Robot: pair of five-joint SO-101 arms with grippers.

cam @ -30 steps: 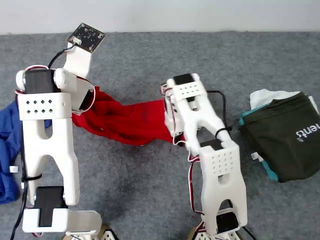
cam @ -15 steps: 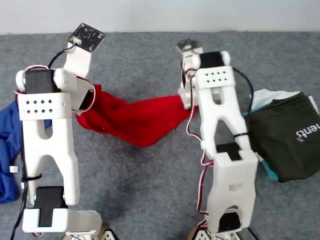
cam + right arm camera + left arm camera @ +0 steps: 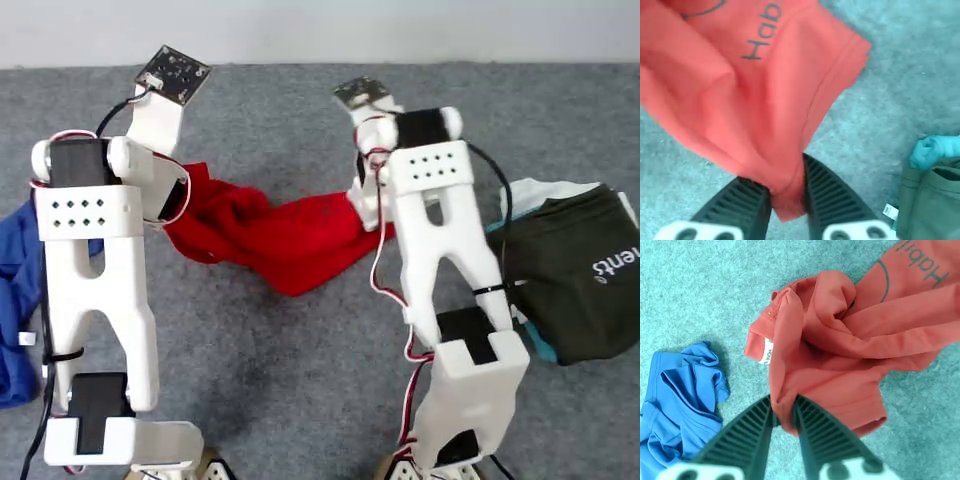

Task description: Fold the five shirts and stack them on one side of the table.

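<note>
As my left gripper [image 3: 783,414] and right gripper [image 3: 787,192] pinch opposite ends of the limp red shirt [image 3: 285,245], hems seem surest holds

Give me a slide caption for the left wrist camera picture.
Left gripper shut on a bunched red shirt, a crumpled blue shirt lying nearby on the table.

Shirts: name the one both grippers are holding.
The red shirt, stretched between the left gripper and right gripper; the blue shirt and the dark green shirt lie free.
</note>
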